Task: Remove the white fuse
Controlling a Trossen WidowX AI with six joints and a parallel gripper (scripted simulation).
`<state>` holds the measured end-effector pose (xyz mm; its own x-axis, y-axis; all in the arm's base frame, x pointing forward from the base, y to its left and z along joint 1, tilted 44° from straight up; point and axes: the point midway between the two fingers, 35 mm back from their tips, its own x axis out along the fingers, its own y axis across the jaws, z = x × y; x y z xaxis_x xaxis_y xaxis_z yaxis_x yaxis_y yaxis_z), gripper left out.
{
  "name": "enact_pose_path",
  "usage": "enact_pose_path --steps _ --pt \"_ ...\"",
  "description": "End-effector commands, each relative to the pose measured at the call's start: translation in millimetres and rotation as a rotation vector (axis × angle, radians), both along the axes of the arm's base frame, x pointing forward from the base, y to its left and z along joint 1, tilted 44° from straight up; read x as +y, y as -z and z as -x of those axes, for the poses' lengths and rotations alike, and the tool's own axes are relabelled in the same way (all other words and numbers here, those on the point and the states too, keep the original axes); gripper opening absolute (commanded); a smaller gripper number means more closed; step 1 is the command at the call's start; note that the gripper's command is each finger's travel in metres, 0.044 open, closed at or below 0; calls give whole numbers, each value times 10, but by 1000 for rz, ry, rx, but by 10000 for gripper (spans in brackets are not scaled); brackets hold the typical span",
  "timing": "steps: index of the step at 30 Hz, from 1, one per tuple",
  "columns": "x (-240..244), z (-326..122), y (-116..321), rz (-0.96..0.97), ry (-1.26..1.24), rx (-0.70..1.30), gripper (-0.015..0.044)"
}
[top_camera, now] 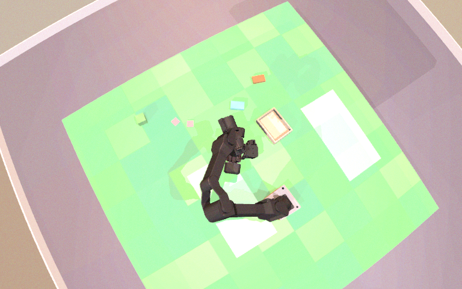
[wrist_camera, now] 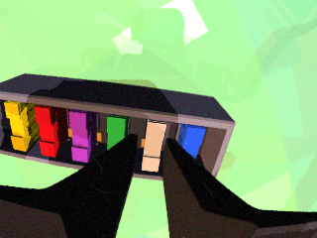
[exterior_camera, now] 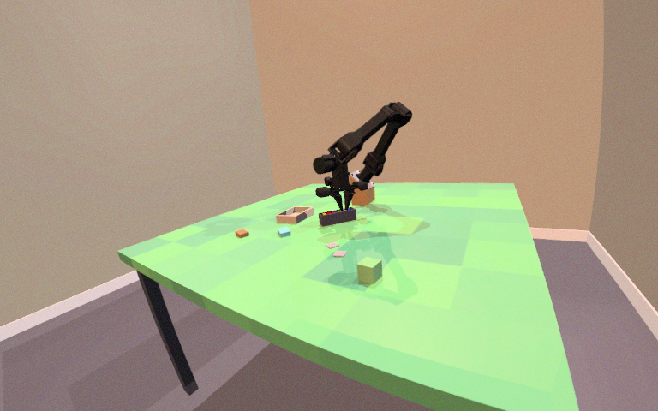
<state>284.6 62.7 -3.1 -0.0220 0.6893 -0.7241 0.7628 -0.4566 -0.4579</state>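
Note:
The white fuse [wrist_camera: 155, 133] stands in the dark fuse block [wrist_camera: 149, 96] [exterior_camera: 337, 219], between the green fuse [wrist_camera: 117, 129] and the blue fuse [wrist_camera: 193, 135]. Yellow, red and purple fuses stand farther left in the wrist view. My gripper [wrist_camera: 151, 143] [exterior_camera: 343, 209] is open by a narrow gap. Its fingertips appear on either side of the white fuse, low over the block; the wrist view does not show whether they touch anything. The left finger covers the lower part of the green fuse. The tray [top_camera: 265, 132] [exterior_camera: 286, 218] is empty. The arm hides the block in the top view.
A light-blue block [top_camera: 237, 105] [exterior_camera: 284, 232] and an orange block [top_camera: 258, 79] [exterior_camera: 242, 233] lie beyond the tray. Two pink squares [top_camera: 175, 121] [top_camera: 190, 123] and a green cube [top_camera: 140, 119] [exterior_camera: 369, 271] lie farther off. A pale-topped orange box [exterior_camera: 363, 195] is by the arm's base.

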Motion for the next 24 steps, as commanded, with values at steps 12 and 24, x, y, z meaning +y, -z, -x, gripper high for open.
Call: enact_pose_path --steps 12,24 --pt "1 2 2 0 0 1 5" --pt "-25 -1 -23 0 0 1 0"
